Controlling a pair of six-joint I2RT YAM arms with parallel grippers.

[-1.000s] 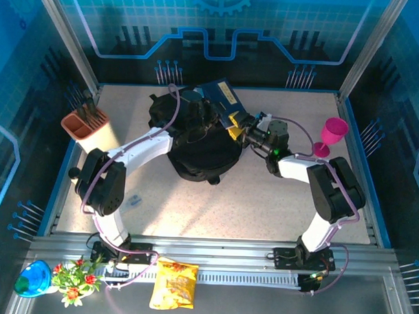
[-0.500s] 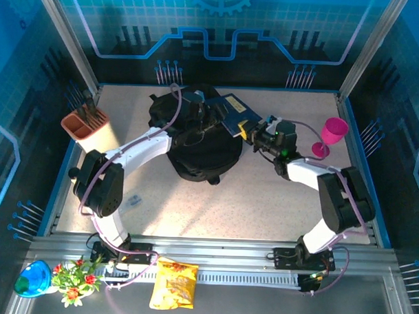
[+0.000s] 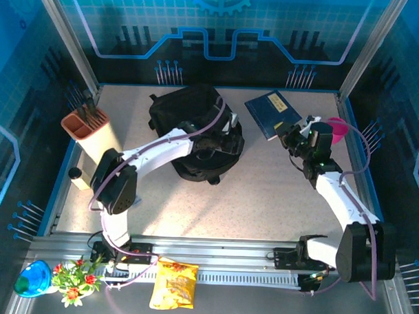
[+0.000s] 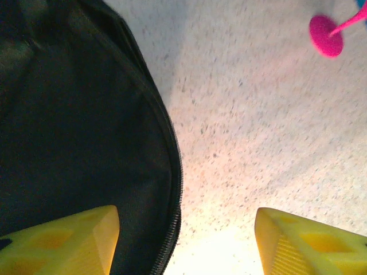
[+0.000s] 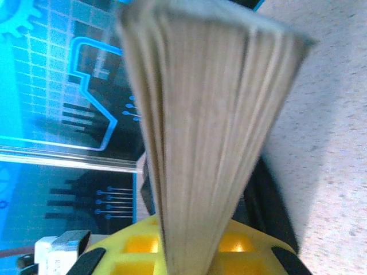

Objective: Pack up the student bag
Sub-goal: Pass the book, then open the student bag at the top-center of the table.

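the student bag (image 3: 190,122) is laid on the speckled table (image 3: 228,206). at its right edge the left gripper (image 4: 186,216) is held spread wide, with nothing between the fingers. further right of the bag, a blue book (image 3: 271,112) is pinched at its edge by the right gripper (image 3: 291,137).

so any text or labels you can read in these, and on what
Nothing reads clearly.
book: yellow label on the blue cover, too small to read.
snack bag: print on the yellow front, too blurred to read.
bag: no lettering seen.
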